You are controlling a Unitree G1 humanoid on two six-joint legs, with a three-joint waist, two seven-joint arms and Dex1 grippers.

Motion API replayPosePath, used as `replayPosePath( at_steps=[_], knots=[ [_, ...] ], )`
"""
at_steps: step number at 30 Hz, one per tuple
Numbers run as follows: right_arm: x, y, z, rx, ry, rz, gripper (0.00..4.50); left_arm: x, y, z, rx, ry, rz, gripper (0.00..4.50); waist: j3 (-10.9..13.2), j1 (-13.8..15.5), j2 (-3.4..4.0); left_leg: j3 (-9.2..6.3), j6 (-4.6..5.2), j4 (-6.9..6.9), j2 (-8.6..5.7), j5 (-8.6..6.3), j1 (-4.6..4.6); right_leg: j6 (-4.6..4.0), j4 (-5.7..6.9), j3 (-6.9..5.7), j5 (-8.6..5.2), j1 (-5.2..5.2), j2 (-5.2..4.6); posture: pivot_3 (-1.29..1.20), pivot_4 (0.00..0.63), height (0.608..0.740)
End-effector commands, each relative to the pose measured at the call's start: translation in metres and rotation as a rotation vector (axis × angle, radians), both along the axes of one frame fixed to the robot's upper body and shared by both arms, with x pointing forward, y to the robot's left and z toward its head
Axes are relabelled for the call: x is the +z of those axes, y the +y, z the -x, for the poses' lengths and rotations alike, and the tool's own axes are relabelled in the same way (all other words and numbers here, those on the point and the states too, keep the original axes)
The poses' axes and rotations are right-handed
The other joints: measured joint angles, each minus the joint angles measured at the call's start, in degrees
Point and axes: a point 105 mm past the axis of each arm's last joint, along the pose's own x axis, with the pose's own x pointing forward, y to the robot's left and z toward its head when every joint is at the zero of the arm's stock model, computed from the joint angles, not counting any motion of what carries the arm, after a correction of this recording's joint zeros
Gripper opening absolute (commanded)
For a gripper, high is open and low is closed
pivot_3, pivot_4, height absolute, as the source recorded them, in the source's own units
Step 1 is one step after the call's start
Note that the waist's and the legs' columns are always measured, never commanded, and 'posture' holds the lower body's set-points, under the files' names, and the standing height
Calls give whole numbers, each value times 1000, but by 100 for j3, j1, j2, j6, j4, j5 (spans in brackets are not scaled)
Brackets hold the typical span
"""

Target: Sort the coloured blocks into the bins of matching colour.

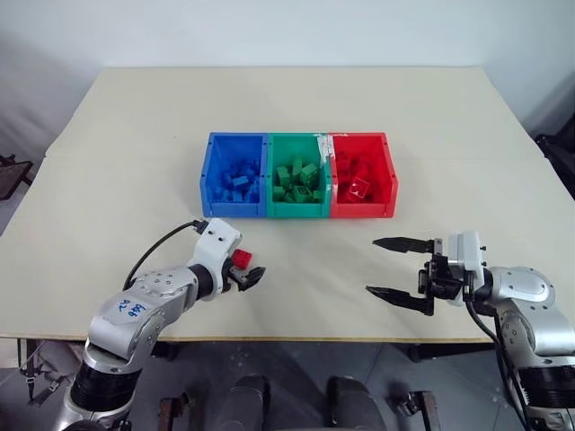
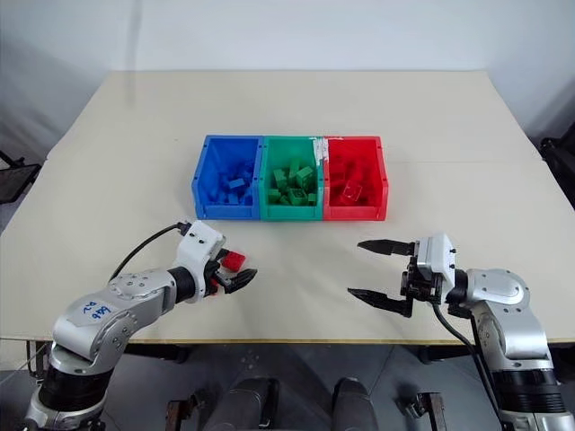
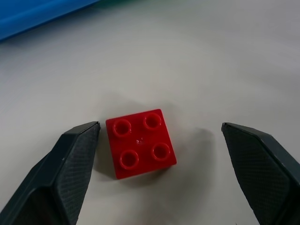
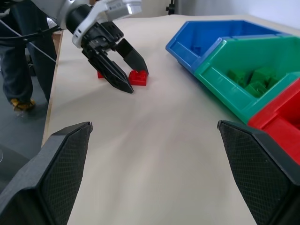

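A red block (image 3: pixel 140 143) lies studs-up on the table between the fingers of my open left gripper (image 3: pixel 160 125), one finger close beside it and the other well apart. From the head, the same block (image 1: pixel 241 259) sits just by the left gripper (image 1: pixel 250 275) near the table's front left. A second red piece (image 4: pixel 100 74) peeks out behind that gripper (image 4: pixel 137 80). The blue bin (image 1: pixel 234 209), green bin (image 1: pixel 298 210) and red bin (image 1: pixel 362 209) stand joined in a row at mid-table, each holding blocks of its own colour. My right gripper (image 1: pixel 400 269) hovers open and empty at the front right.
Bare table stretches between the bins and both grippers. The front edge of the table (image 1: pixel 296 338) runs just below the arms. A person's legs (image 4: pixel 14 51) stand beside the table's left side in the right wrist view.
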Motion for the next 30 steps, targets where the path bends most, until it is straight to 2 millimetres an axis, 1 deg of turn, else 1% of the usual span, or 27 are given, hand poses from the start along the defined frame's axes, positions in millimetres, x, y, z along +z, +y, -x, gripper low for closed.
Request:
replayPosePath(
  at_steps=[1,6,8,11,14,16,18,21,23,26,27,29,30],
  knots=[
    [10,-3,4,-14,-40,-13,4500,-9,9,1,25,43,-52,3531,0,-9,0,0,0,1,0,0,0,0,0,1,0,0,0,0,150,740],
    [11,-4,5,-24,-44,-17,4500,-10,19,4,20,59,-81,1951,-1,-30,2,1,-2,-8,2,-1,2,0,-2,1,0,-2,2,0,150,740],
    [11,-4,4,-25,-45,-19,4500,-11,22,5,6,71,-98,1443,-1,-32,2,2,-1,-11,2,-1,3,0,-2,1,0,-2,2,0,150,740],
    [11,-4,3,-28,-46,-20,4500,-11,22,4,-19,65,-85,1446,-1,-30,2,2,-2,-12,3,-1,3,-1,-4,1,0,-2,2,0,150,740],
    [11,-4,2,-35,-49,-22,4500,2,11,-1,-93,-27,6,1446,-1,-22,2,2,-2,-12,3,-1,3,-1,-6,1,0,-2,1,0,150,740],
    [13,-7,0,-66,-64,-30,4500,20,5,-2,-172,-133,88,1446,-1,-8,2,2,-2,-9,2,-1,1,-1,-9,1,0,-2,0,0,150,740],
    [16,-12,-1,-106,-80,-41,4500,39,1,1,-264,-221,166,1446,0,0,1,0,-1,-4,3,-1,-4,-1,-9,-2,0,-2,-3,0,150,740],
    [26,-26,-1,-199,-109,-78,4500,64,-4,6,-430,-380,207,1446,0,1,1,0,-1,-4,5,-1,-5,-1,-12,-3,0,-2,-4,0,150,740],
    [30,-33,1,-244,-120,-88,4500,73,-6,6,-490,-447,226,1446,-1,-2,1,0,-2,-7,4,-1,-5,-1,-16,-6,0,-1,-3,0,150,740],
    [34,-44,4,-332,-138,-102,4500,89,-15,-11,-539,-539,246,1446,0,11,1,3,0,-4,0,-1,-4,-1,-16,-8,0,1,-3,0,150,740],
    [36,-47,6,-365,-144,-114,4500,93,-21,-20,-541,-565,240,1446,0,17,1,3,0,-2,-1,-1,-5,-1,-16,-10,0,2,-3,0,150,740],
    [37,-54,13,-434,-149,-132,4500,100,-44,-38,-592,-604,246,1446,0,54,1,4,3,2,-4,0,-5,1,-11,-9,1,3,-3,0,150,740],
    [37,-56,15,-453,-149,-135,4500,102,-52,-43,-615,-618,244,1446,-1,83,0,1,5,4,-6,0,-6,3,-9,-12,2,4,-3,0,150,740]
  ],
)
